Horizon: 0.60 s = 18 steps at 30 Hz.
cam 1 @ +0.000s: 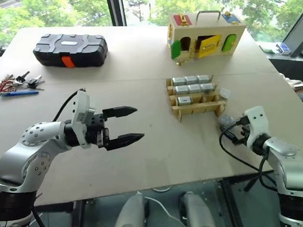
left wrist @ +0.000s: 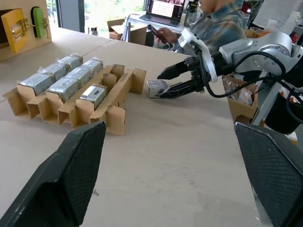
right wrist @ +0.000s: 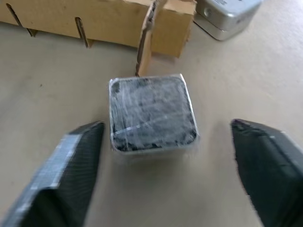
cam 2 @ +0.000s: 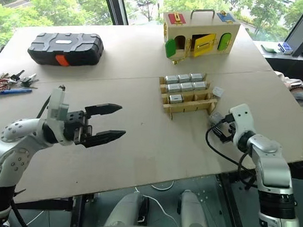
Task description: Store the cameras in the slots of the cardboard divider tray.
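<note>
The cardboard divider tray point(cam 1: 195, 99) already holds 7 cameras point(cam 1: 191, 88) in its slots. 1 loose camera point(right wrist: 152, 113) lies on the table point(cam 1: 138, 144) just beside the tray's right end, its dark square face turned to the right gripper point(left wrist: 165, 82). That gripper's 2 fingers stand open on either side of it, not touching yet. Another camera point(right wrist: 227, 16) lies close behind. The left gripper point(cam 1: 126, 124) hovers with jaws wide, well apart from the tray, so the right arm is clearly nearer.
</note>
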Each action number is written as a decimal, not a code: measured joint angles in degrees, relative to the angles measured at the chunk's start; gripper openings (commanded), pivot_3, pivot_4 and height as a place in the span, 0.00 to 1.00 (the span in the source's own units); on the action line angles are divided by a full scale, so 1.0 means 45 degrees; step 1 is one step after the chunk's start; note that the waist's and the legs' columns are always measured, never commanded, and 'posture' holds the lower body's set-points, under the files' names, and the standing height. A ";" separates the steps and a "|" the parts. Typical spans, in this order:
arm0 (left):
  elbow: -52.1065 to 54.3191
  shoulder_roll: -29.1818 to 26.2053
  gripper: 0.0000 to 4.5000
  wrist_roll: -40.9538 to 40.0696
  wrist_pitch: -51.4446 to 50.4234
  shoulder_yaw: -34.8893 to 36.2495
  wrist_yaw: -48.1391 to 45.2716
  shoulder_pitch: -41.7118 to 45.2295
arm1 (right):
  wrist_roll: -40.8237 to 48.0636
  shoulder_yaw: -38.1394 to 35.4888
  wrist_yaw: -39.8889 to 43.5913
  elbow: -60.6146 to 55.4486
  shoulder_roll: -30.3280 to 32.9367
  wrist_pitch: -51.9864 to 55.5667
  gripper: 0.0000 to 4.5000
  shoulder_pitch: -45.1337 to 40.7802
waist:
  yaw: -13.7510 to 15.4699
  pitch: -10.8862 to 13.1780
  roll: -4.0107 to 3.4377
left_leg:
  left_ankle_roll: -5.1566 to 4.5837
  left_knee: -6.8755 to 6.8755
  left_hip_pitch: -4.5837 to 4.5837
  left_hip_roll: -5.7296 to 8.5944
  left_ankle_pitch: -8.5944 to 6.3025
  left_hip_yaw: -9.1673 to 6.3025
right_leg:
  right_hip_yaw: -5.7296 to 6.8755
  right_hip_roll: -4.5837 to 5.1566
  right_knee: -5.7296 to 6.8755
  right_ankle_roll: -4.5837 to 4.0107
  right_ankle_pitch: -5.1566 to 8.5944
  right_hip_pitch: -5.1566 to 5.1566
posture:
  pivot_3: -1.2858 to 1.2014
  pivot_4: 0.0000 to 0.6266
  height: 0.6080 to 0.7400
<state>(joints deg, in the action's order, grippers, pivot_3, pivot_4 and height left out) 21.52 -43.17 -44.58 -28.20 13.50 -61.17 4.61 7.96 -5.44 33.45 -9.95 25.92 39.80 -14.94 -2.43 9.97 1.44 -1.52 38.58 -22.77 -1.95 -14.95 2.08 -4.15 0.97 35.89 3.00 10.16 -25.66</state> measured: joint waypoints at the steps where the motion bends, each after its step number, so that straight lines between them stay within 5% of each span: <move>1: 0.0002 0.0000 1.00 -0.0049 -0.0085 0.0000 0.0033 0.0026 | 0.0044 0.0008 0.0015 -0.0001 0.0007 -0.0042 0.54 0.0002 | 0.0009 0.0000 0.0000 | 0.0000 0.0000 -0.0002 0.0000 0.0000 -0.0001 | 0.0000 0.0000 0.0000 0.0000 0.0000 0.0000 | 0.52 0.24 1.00; 7: 0.0117 0.0054 1.00 -0.0959 -0.1956 -0.0137 0.1545 0.1031 | 0.0109 0.0086 0.0318 -0.0564 0.0773 -0.0562 0.54 0.0725 | 0.0104 -0.0001 0.0006 | 0.0000 0.0003 -0.0021 0.0009 0.0000 -0.0023 | 0.0005 0.0005 -0.0001 0.0003 0.0000 0.0002 | 0.52 0.24 1.00; 13: -0.0363 -0.0075 1.00 -0.5872 -0.7401 -0.0383 0.5107 0.3889 | -0.0958 0.1082 0.1162 -0.5078 0.3393 -0.2267 0.54 0.1770 | -0.0076 -0.0005 0.0021 | 0.0000 0.0003 0.0006 -0.0004 0.0000 -0.0025 | 0.0009 -0.0012 0.0005 0.0032 -0.0012 0.0006 | 0.52 0.24 1.00; 18: -0.1735 0.0873 1.00 -0.7811 -0.9416 -0.1213 0.7432 0.5256 | -0.1703 0.3534 0.1135 -0.6624 0.2803 -0.2428 0.54 0.0040 | -0.0091 -0.0009 0.0031 | 0.0018 0.0016 0.0018 -0.0024 0.0012 -0.0057 | 0.0016 -0.0050 0.0044 -0.0001 -0.0003 0.0007 | 0.52 0.24 1.00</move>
<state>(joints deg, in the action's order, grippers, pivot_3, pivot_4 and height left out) 13.71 -39.24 -79.73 -70.57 8.04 -27.73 28.26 0.30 10.47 38.56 -39.76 38.53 28.87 -14.76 -2.84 9.93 1.58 -1.44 38.65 -22.69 -2.06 -14.89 1.82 -4.08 0.75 36.09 3.00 10.15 -25.63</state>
